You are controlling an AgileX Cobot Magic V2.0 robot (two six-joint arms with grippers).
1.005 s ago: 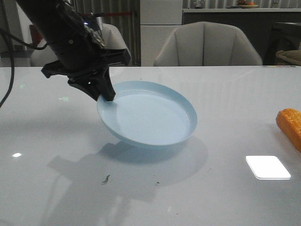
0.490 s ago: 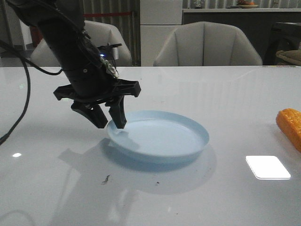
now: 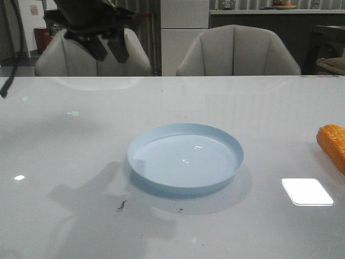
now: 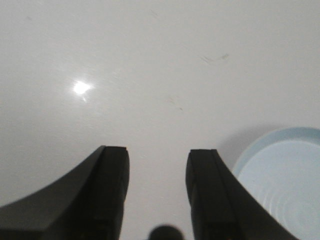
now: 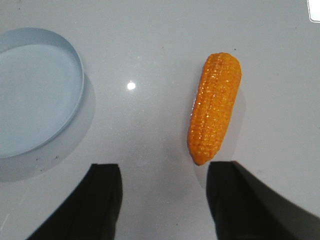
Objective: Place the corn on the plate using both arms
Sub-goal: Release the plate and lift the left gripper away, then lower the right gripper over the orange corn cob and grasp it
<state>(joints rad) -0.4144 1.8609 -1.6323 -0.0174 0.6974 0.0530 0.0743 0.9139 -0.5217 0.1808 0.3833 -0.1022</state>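
Observation:
The pale blue plate [image 3: 186,157] lies flat on the white table at the middle; its rim also shows in the left wrist view [image 4: 280,175] and the right wrist view [image 5: 35,90]. The orange corn [image 3: 332,143] lies on the table at the right edge, whole in the right wrist view [image 5: 215,107]. My left gripper [image 3: 110,51] is open and empty, raised high at the back left, apart from the plate; its jaws [image 4: 157,152] stand about half open over bare table. My right gripper [image 5: 162,172] is open and empty above the table, the corn's tapered tip just ahead of one finger.
Two beige chairs [image 3: 237,51] stand behind the table's far edge. A bright light reflection [image 3: 307,191] lies on the table at the front right. Small dark specks [image 3: 122,205] lie in front of the plate.
My left gripper let go of the plate's left rim, and the plate settled flat on the table. The left arm then rose up and back to the far left.

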